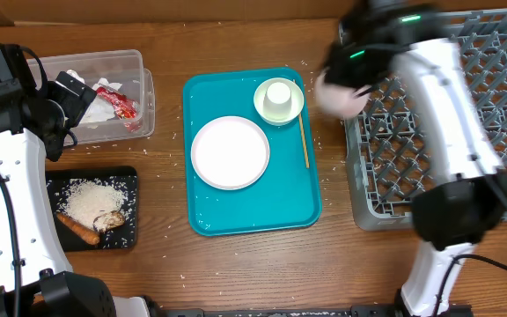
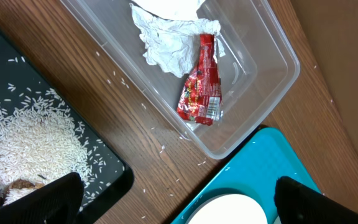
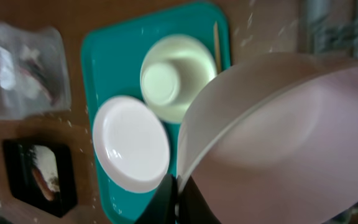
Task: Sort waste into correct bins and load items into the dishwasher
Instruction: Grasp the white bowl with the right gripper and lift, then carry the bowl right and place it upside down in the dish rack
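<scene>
My right gripper is shut on the rim of a light pink bowl and holds it in the air; overhead the bowl hangs at the left edge of the grey dish rack. On the teal tray lie a white plate, a bowl with a cup upside down in it and a wooden stick. My left gripper is open and empty above the clear tub, which holds napkins and a red wrapper. The black tray holds rice, a carrot piece and a brown chunk.
Loose rice grains lie scattered on the wooden table between the tub, the black tray and the teal tray. The rack fills the right side of the table. My right arm reaches over the rack's left part.
</scene>
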